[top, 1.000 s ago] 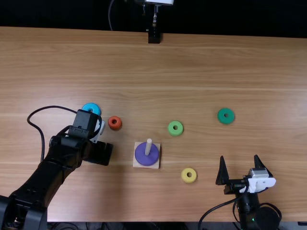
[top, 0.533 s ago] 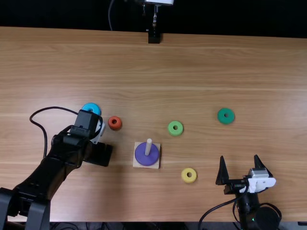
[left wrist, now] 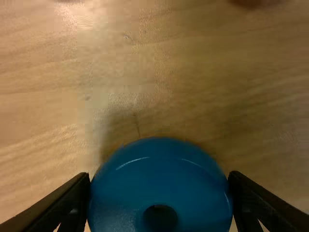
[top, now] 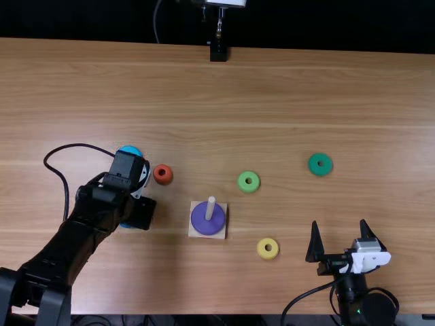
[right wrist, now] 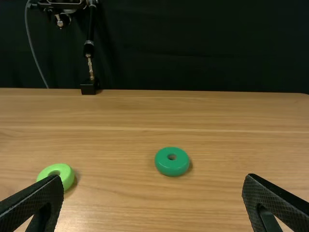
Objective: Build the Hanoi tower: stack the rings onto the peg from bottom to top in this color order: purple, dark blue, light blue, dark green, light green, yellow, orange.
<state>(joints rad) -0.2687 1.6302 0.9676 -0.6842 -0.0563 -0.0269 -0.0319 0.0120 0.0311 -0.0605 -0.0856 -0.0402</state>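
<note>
Over left of the peg [top: 210,206], the left gripper [left wrist: 159,175] was snug around the dark blue ring [left wrist: 145,164], while the right gripper [top: 339,223] was spread wide with nothing in it. The purple ring [top: 199,220] sat low on the peg, so imo this was step two, and next up it needed a steady carry across and the hole lined up before letting go.

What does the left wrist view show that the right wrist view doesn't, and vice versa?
Left wrist view: a round dark blue ring between the flat black fingers of the left gripper.
Right wrist view: a light green ring and a dark green ring, both round and lying apart, with a black backdrop beyond.
Both: the light brown wooden table and two flat black fingers.
</note>
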